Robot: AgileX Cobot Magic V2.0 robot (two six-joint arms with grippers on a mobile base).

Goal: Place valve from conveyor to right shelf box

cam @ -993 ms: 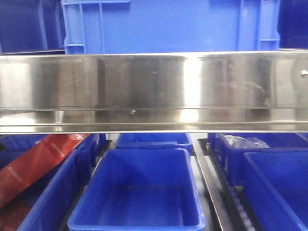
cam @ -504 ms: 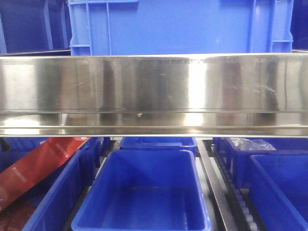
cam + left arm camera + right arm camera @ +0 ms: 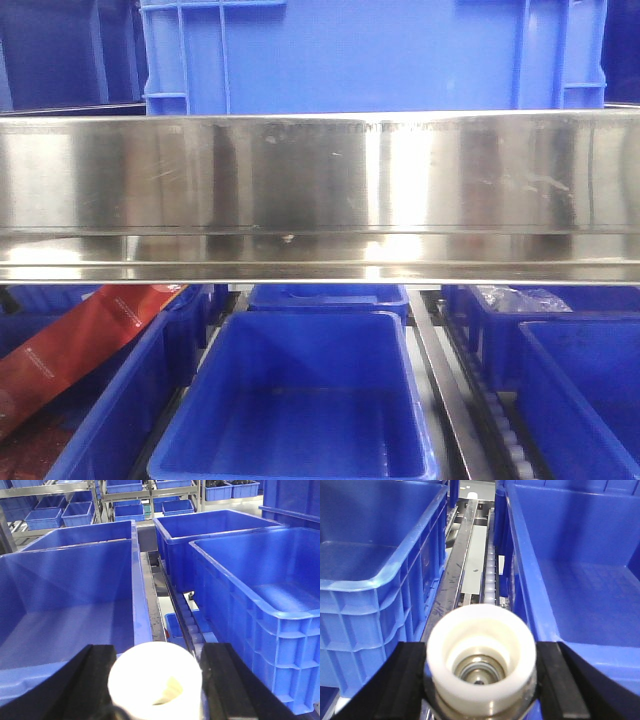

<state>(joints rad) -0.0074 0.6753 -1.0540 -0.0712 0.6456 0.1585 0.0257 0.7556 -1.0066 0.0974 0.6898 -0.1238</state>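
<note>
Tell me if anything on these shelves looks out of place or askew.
A long red flat packet sits tilted diagonally among the left blue plastic bins in the front view, unlike the tidy bins around it. Nothing looks spilled or damaged.

the left claw (image 3: 158,650) fills the bottom of its wrist view: two black fingers (image 3: 95,680) set apart, one on each side of a blurred white round part (image 3: 155,675) and touching it. the right claw (image 3: 481,649) is posed alike, its black fingers pressed against both sides of the valve (image 3: 480,630).
</note>
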